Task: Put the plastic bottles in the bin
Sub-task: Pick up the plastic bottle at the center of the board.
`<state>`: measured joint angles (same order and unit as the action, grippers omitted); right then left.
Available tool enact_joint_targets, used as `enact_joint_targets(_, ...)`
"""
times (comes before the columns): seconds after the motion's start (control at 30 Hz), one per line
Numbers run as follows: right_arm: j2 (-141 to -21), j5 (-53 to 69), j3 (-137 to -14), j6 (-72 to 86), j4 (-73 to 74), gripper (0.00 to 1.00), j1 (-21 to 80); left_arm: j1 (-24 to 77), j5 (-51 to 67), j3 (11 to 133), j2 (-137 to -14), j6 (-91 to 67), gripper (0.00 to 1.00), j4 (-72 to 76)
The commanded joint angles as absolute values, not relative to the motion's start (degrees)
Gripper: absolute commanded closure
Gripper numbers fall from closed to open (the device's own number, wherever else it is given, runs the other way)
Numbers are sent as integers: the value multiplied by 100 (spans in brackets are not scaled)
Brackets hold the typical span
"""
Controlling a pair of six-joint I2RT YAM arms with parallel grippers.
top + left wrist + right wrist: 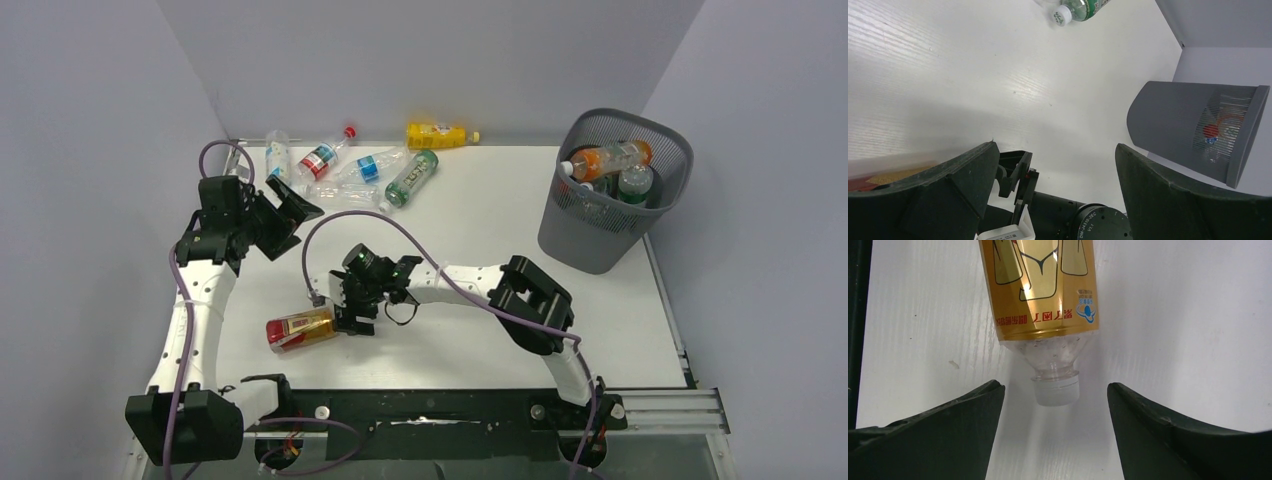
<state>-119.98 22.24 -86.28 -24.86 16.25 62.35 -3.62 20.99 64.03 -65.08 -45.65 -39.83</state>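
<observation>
A gold-labelled bottle [300,328] lies on the table at the front left, its white cap toward my right gripper [347,312]. In the right wrist view the bottle [1040,285] lies just ahead, and its cap [1056,391] sits between the tips of my open right gripper [1053,386] without touching them. My left gripper [290,215] is open and empty above the left side of the table; it also shows in the left wrist view [1056,146]. Several bottles lie at the back: yellow [437,134], green [412,178], red-labelled [325,155], blue-labelled [372,165]. The mesh bin [600,235] holds an orange bottle [610,158] and others.
The bin stands at the right back, near the table's right edge, and shows in the left wrist view [1178,120]. The green bottle's capped end [1083,7] shows there too. Purple cables [340,225] loop over the table between the arms. Grey walls close in the back and sides.
</observation>
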Motion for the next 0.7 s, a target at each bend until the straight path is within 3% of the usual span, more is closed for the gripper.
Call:
enact_joint_targets(0.0, -12040, 2316, -8986, -2550, 1272, 25, 6230, -426, 2083, 6513, -6504, -4403, 13, -3859)
enact_joint_targets(0.33, -12398, 2321, -9290, -2431, 1383, 35, 6231, -435, 2079, 6530, -6521, -4386, 13, -3909)
enact_joint_targets(0.67, -12618, 2355, -9661, -2302, 1945, 69, 6229, -431, 2123, 6543, -6531, -4403, 13, -3908)
